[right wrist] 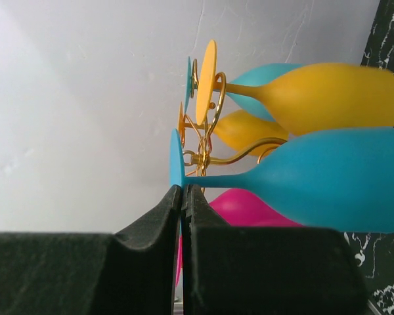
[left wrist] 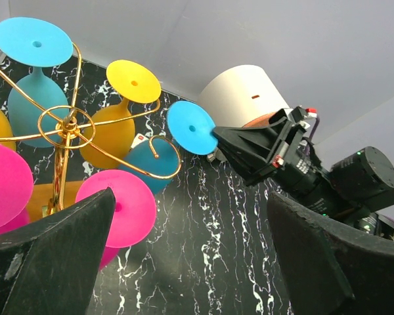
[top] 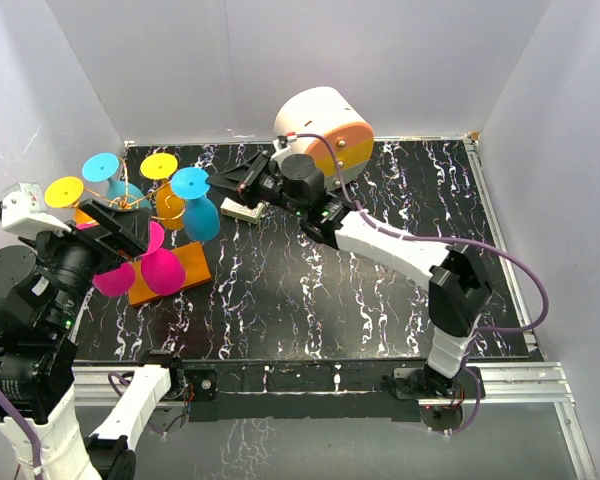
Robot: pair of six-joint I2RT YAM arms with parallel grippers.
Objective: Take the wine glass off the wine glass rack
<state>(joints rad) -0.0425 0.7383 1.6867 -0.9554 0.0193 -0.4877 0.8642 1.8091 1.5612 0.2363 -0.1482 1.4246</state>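
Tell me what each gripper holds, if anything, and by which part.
The right gripper pinches the blue wine glass by the rim of its round foot. The left gripper is open, holding nothing.

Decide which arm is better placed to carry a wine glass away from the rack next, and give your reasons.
Right. The right gripper is pinched on the foot rim of the blue wine glass already off its hook on the wine glass rack. The left gripper is open, holding nothing.

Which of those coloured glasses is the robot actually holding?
The blue wine glass just off the side of the wine glass rack nearest the right gripper, which pinches its foot's rim. The other blue glass hangs farther back, untouched.
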